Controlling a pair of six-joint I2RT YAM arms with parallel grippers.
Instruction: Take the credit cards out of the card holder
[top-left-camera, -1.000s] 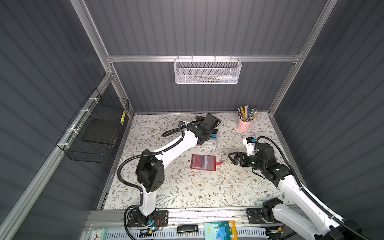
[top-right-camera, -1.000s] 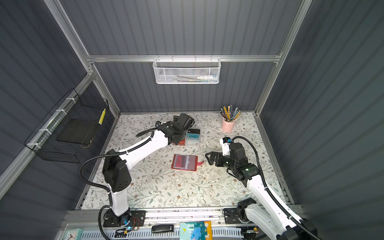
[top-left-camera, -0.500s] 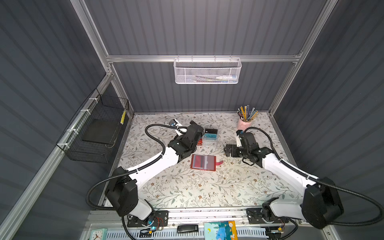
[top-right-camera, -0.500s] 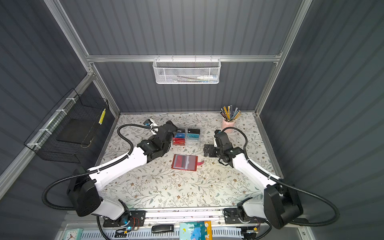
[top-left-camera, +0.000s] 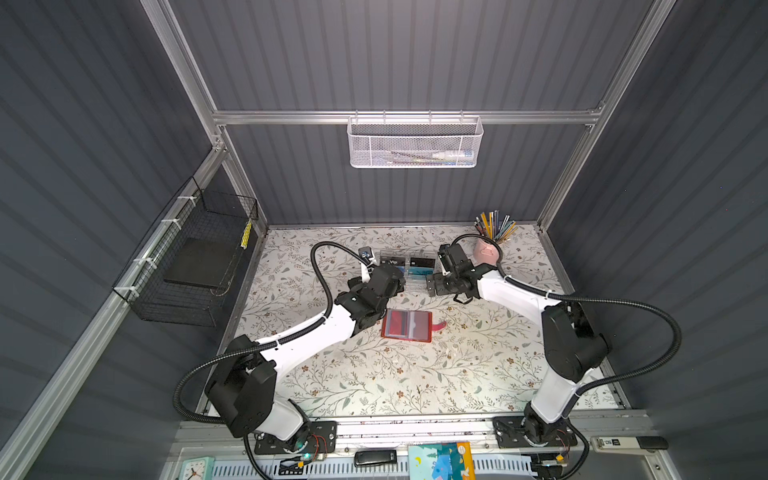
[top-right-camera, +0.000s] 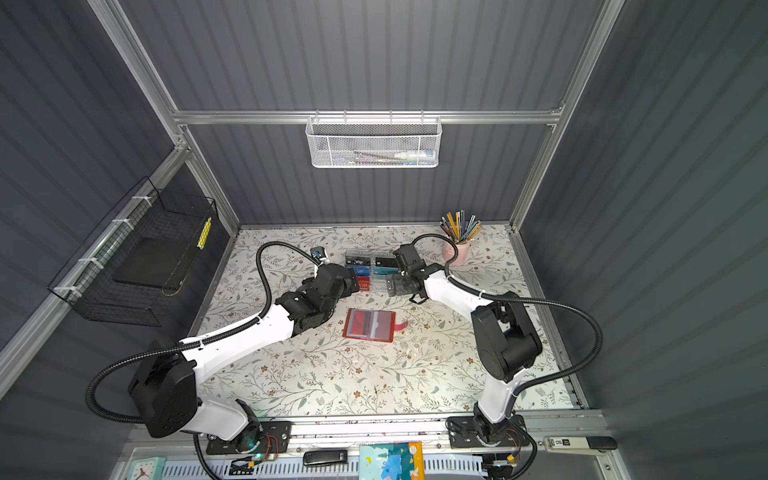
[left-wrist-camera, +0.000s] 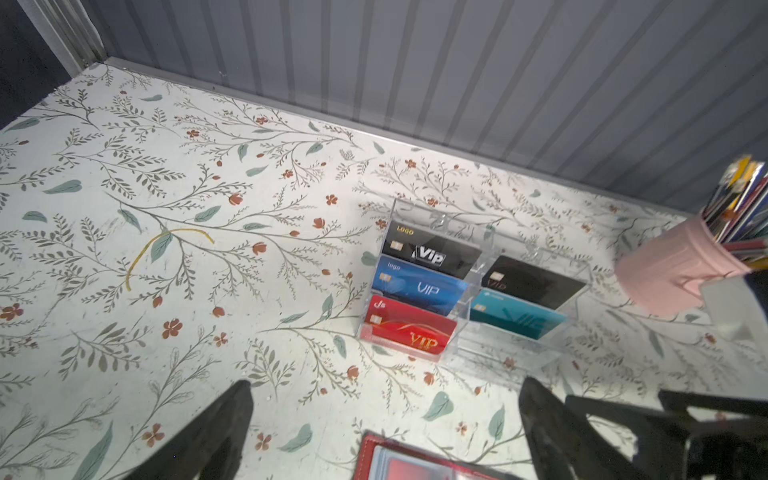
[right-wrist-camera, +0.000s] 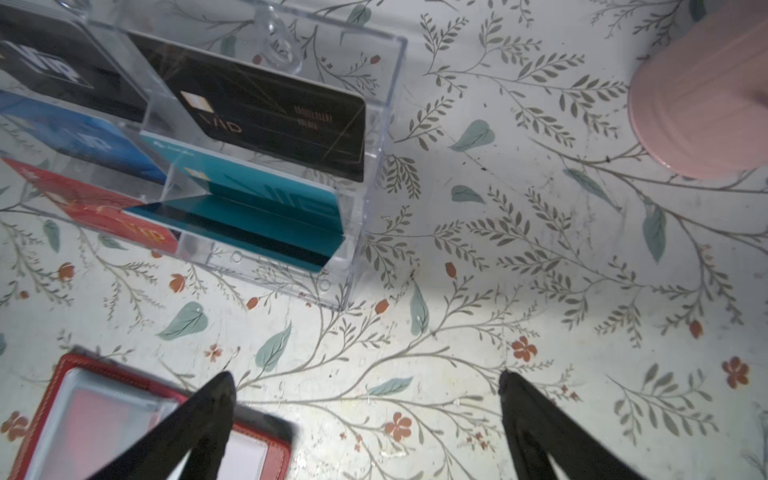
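Card holder (top-left-camera: 407, 325) lies open and flat on the floral surface (top-left-camera: 374, 374), mid-field, with its pink strap tab (top-left-camera: 439, 326) pointing toward the right arm's side. The clear sleeves show red and pale patches; whether a card sits in any of them is hard to say from these views. Teal credit cards (right-wrist-camera: 266, 197) are in the clear acrylic rack (right-wrist-camera: 353, 266), in the column nearer the right arm, one tier in front of a black card (right-wrist-camera: 282, 120). One teal card stands face out, and another lies before it stripe side up. The rack is behind the holder and apart from it. Left pincer (left-wrist-camera: 384, 386) is released, jaws wide with nothing between them, hovering between holder and rack. Right pincer (right-wrist-camera: 365, 376) is also wide and empty, near the rack's front corner, with the pink pencil cup (top-left-camera: 486, 252) close by.
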